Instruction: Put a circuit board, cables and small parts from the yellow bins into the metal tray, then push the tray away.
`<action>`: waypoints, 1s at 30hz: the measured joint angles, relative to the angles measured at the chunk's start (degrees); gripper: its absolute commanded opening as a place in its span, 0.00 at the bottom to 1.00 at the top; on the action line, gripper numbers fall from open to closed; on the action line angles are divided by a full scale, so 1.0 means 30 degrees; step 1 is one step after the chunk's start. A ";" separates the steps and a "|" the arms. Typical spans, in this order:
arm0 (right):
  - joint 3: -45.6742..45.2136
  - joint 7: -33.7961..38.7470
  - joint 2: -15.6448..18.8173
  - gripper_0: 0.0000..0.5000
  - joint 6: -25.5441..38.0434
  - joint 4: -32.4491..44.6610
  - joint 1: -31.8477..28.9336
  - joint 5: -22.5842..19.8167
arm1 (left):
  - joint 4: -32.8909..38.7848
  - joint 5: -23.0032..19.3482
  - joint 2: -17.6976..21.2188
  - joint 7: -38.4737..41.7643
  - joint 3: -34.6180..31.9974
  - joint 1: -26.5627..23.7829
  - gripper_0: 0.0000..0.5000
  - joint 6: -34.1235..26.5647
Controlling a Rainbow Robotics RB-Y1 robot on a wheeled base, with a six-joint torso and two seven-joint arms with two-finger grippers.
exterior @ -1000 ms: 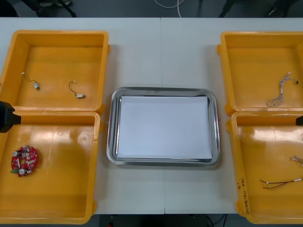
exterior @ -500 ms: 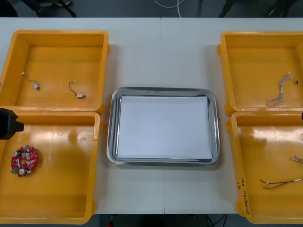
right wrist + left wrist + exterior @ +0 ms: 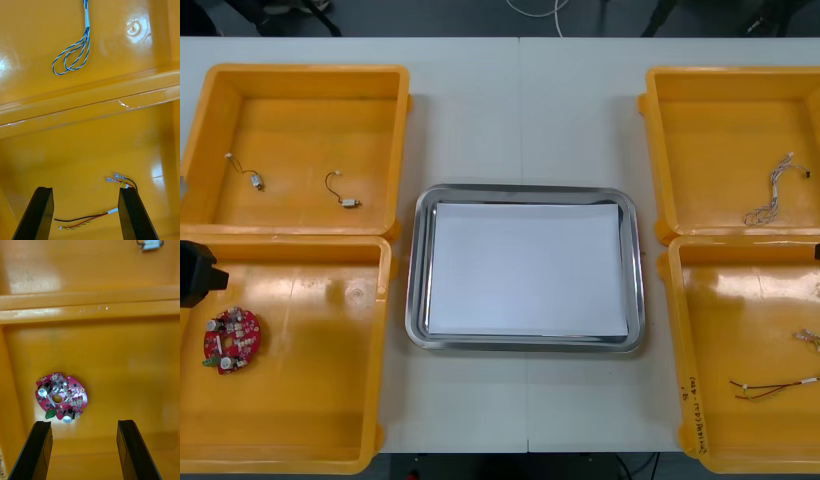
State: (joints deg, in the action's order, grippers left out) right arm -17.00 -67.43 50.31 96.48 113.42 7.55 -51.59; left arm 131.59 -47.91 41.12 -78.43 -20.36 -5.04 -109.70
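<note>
Circuit board [image 3: 231,340] sits untouched in near left yellow bin [image 3: 385,350]; metal tray [image 3: 525,190] holds nothing yet. My left fingers [image 3: 39,450] hang wide above it, right fingers [image 3: 37,213] wide over red and yellow cable [image 3: 86,219]. All picking, pushing left.

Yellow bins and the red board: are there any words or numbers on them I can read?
Near yellow plastic bin on the robot's right: dark handwriting along its rim, too small to read.
Round red circuit board: no print that can be read.
Shiny metal tray, white inside: no text.
</note>
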 measured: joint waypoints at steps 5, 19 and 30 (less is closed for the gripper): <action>0.0000 0.0002 0.0000 1.00 -0.0045 0.0141 -0.0305 -0.0240 | 0.0000 -0.0287 0.0797 -0.1581 0.0013 0.0924 1.00 0.0000; 0.0000 0.0086 0.0001 1.00 -0.0888 0.2406 -0.2489 -0.0438 | -0.0001 -0.1061 0.2667 -0.4733 0.0014 0.2493 1.00 0.0023; -0.0812 0.0329 0.0003 1.00 -0.1973 0.3095 -0.4794 -0.0527 | -0.0002 -0.1508 0.4323 -0.9804 0.0064 0.3826 1.00 0.2378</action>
State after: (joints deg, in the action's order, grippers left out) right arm -19.43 -66.44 50.32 90.56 122.71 -6.83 -53.17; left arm 131.58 -52.44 54.09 -107.84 -20.17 6.43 -102.57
